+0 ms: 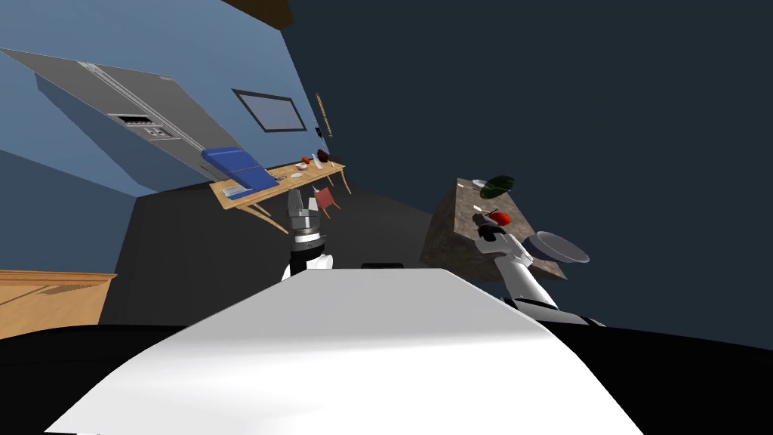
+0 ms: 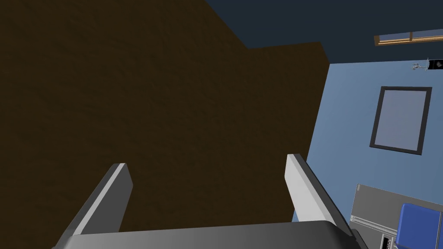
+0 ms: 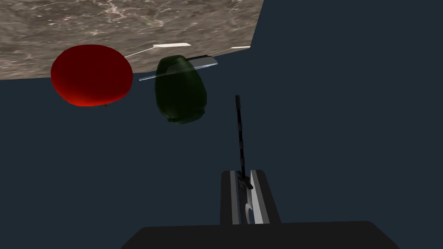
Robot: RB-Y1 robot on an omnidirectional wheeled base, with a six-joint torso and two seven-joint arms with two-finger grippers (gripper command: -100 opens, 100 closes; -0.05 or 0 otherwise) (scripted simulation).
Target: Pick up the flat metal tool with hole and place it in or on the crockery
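Note:
My right gripper is shut on a thin dark flat tool, seen edge-on and sticking up from between the fingers. Beyond it a dark green rounded vessel and a red round thing sit at the edge of a stone-patterned counter, with a thin clear plate behind the green one. In the head view the right gripper is over that counter, beside the red thing; a green dish lies farther off and a grey bowl nearer. My left gripper is raised and open.
A wooden table with a blue box, small dishes and a red chair stands far ahead by the blue wall. A grey fridge is at the left. A wooden cabinet corner lies near left.

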